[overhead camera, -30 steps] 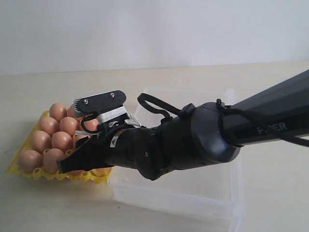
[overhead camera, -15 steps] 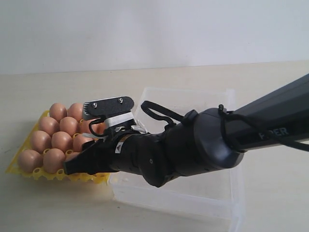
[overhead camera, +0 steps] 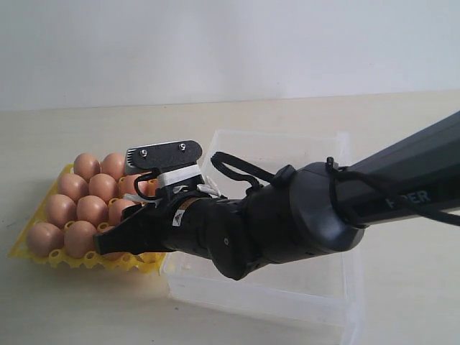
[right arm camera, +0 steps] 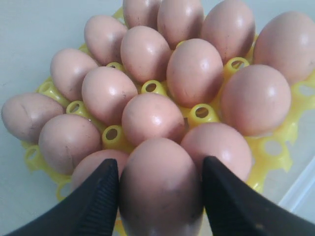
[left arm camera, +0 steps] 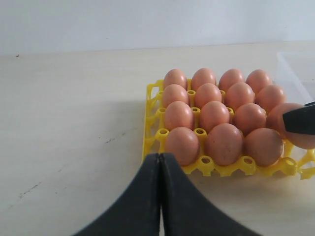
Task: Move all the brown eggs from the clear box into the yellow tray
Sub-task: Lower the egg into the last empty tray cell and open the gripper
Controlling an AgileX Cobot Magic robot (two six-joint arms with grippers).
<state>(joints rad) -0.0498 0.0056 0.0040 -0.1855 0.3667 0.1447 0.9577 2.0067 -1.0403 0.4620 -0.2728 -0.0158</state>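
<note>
The clear box [overhead camera: 251,296] sits nearest in the exterior view. What shows of its floor around the arm holds no eggs, though the right arm [overhead camera: 302,215] reaching across it hides much of the middle, so one could be left underneath unseen.

Past the box's edge, the right gripper [overhead camera: 140,195] is clamped on a single brown egg, the held egg [right arm camera: 158,189], with one dark finger on each flank. It carries the egg low over the side of the yellow tray [overhead camera: 43,257] that faces the box, beside the outermost eggs there, and has not let go.

Beyond the held egg, the brown eggs [right arm camera: 194,71] already seated fill the tray in close rows, upright in their cups, with only the yellow posts showing between them.

On the tray's other side the left gripper [left arm camera: 160,160] hangs over the bare table [left arm camera: 74,123], well clear of the tray, pinched together on nothing.

By my judgement the task is nearly finished. This looks like the last egg, and what remains is to seat it in a free cup, release it and draw back.
</note>
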